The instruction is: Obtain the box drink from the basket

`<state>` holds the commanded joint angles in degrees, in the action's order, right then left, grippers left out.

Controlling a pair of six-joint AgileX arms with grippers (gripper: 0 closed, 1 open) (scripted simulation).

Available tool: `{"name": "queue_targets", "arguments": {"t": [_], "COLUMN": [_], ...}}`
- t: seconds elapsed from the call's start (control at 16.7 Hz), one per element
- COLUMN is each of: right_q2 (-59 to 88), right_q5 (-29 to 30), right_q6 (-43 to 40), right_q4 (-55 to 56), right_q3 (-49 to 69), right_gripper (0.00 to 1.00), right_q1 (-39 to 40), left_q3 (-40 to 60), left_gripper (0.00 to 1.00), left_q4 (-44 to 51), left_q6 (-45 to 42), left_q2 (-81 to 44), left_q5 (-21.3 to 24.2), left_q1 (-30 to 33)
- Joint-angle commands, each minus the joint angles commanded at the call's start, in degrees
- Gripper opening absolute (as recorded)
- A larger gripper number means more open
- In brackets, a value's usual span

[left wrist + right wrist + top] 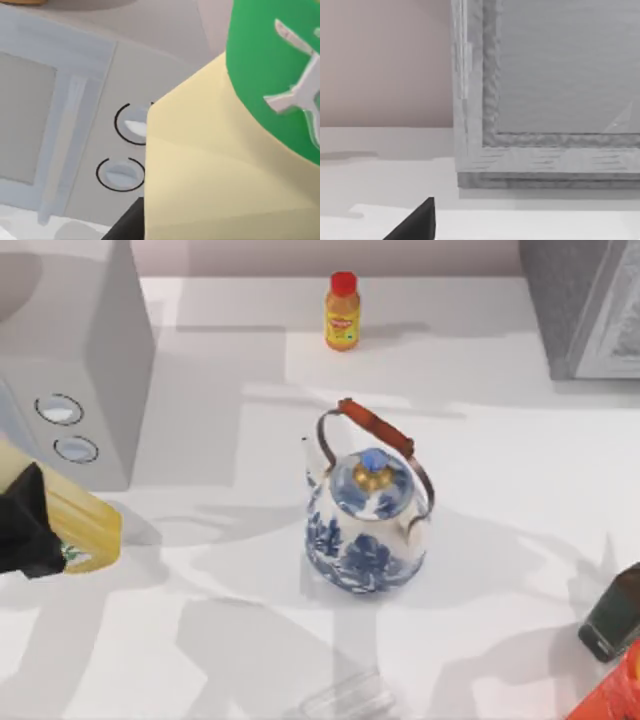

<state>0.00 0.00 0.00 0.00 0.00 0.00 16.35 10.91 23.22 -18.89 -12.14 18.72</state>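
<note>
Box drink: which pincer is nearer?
Left. The left pincer grips the box drink at the table's left edge; the right pincer sits at the far right edge, well apart.

The teapot [366,520] stands mid-worktop [220,640]. Behind it, near the back edge, stands a bottle [342,311]. An appliance [70,360] sits at the back left, another unit [585,305] at the back right. The carton [85,525] lies at the left edge, before the appliance, in the left claw [25,525]. The right arm [612,615] is at the right edge, near the front.
</note>
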Motion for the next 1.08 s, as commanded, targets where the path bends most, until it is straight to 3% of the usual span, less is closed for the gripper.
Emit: {"name": "queue_targets", "arguments": {"t": [0.36,0.6,0.9,1.08], "right_q2": [0.0,0.0,0.0,0.0], "right_q5": [0.0,0.0,0.0,0.0], "right_q6": [0.0,0.0,0.0,0.0], "right_q4": [0.0,0.0,0.0,0.0], "right_q3": [0.0,0.0,0.0,0.0], "right_gripper": [1.0,1.0,1.0,1.0], "right_q1": [0.0,0.0,0.0,0.0], "left_q3": [15.64,23.27,28.22,29.34], "left_gripper": [0.0,0.0,0.0,0.0], "left_q4": [11.61,18.81,25.0,27.24], "left_q6": [20.37,29.45,34.55,35.17], "left_q2": [-20.62,-33.57,-45.13,-49.18], "left_q5": [-16.74,-29.2,-41.95,-47.24], "left_q1": [18.29,27.78,34.42,36.28]}}
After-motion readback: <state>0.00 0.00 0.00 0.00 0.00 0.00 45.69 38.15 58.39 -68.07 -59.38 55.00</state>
